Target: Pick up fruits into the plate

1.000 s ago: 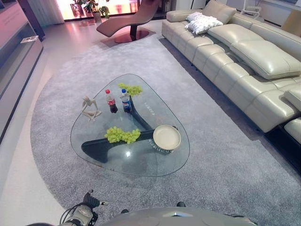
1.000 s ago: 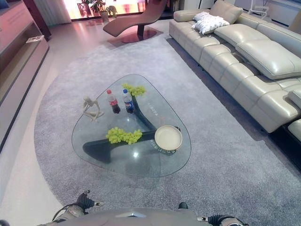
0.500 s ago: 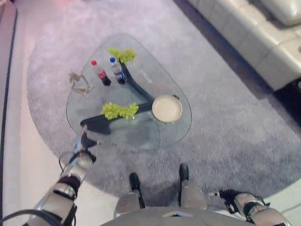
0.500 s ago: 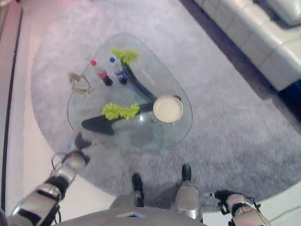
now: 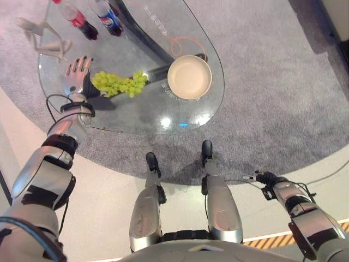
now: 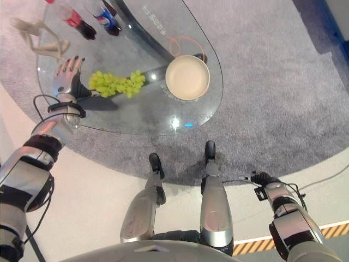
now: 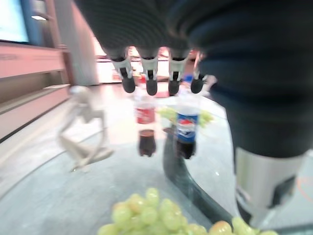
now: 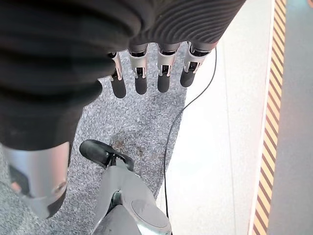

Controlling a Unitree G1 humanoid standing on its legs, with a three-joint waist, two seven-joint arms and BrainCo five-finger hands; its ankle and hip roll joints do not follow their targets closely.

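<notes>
Left hand (image 5: 76,75) fingers straight, empty, just beside grapes (image 5: 117,83) on glass table (image 5: 163,112), plate (image 5: 189,77) beyond.

One grape bunch (image 5: 117,84), one plate (image 5: 189,77), two bottles (image 5: 82,24) (image 5: 107,15), one figurine (image 5: 46,38), one glass table (image 5: 136,112).

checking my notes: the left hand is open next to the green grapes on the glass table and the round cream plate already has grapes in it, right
Not quite. The round cream plate holds no grapes; the left eye view shows it bare. The rest stands: the left hand is open beside the green grapes on the glass table.
</notes>
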